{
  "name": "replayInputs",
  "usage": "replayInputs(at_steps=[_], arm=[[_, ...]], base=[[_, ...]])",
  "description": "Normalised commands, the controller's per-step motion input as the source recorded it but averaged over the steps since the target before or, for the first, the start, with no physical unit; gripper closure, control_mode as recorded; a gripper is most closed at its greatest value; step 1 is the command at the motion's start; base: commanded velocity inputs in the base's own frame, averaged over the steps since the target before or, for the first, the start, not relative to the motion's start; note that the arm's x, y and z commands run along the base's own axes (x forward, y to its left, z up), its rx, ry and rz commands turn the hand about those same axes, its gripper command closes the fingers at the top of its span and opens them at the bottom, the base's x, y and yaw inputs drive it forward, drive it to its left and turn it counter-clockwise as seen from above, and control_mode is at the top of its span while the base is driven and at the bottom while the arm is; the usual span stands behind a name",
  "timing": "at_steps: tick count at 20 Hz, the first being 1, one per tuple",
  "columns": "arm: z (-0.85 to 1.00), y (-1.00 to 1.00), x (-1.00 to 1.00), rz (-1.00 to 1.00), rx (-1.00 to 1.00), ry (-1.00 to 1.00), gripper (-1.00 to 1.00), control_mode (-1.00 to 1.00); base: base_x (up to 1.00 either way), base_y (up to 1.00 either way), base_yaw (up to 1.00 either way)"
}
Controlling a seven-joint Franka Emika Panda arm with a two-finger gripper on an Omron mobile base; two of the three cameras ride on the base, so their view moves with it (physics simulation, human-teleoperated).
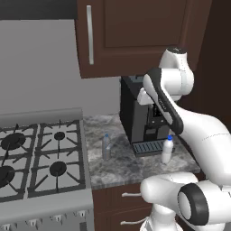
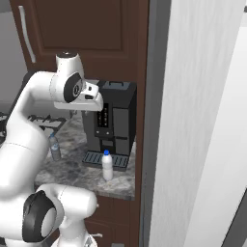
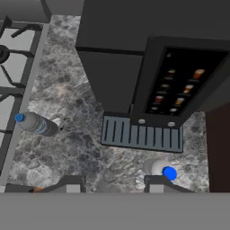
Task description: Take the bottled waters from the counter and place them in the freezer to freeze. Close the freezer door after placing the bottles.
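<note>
Two bottled waters stand upright on the speckled counter. The clear one is near the stove edge. The milky white one stands in front of the coffee machine's drip tray. My gripper hangs high above the counter's front, pointing down, open with nothing between its fingertips. The white bottle's blue cap lies just beyond the right fingertip. A light-grey fridge panel rises right of the counter. The freezer's inside and the freezer door are out of view.
A tall black coffee machine stands at the back of the counter between the bottles. The grey gas stove borders the counter's left. Dark brown cabinets hang overhead.
</note>
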Motion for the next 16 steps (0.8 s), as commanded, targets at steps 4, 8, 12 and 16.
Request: replayInputs(at_steps=[4, 8, 12, 16], arm=[[-0.18, 0.06, -0.01, 0.0, 0.03, 0.03, -1.0, -1.0], [-0.32, 0.33, -0.1, 0.0, 0.04, 0.0, -1.0, -1.0], [-0.39, 0.75, -0.08, 0.02, 0.01, -0.09, -1.0, -1.0], [-0.31, 0.96, -0.02, 0.1, -0.05, -0.13, -1.0, -1.0]], base=[[0.0, 0.0, 0.0], [0.0, 0.0, 0.0], [0.0, 0.0, 0.0], [0.0, 0.0, 0.0]])
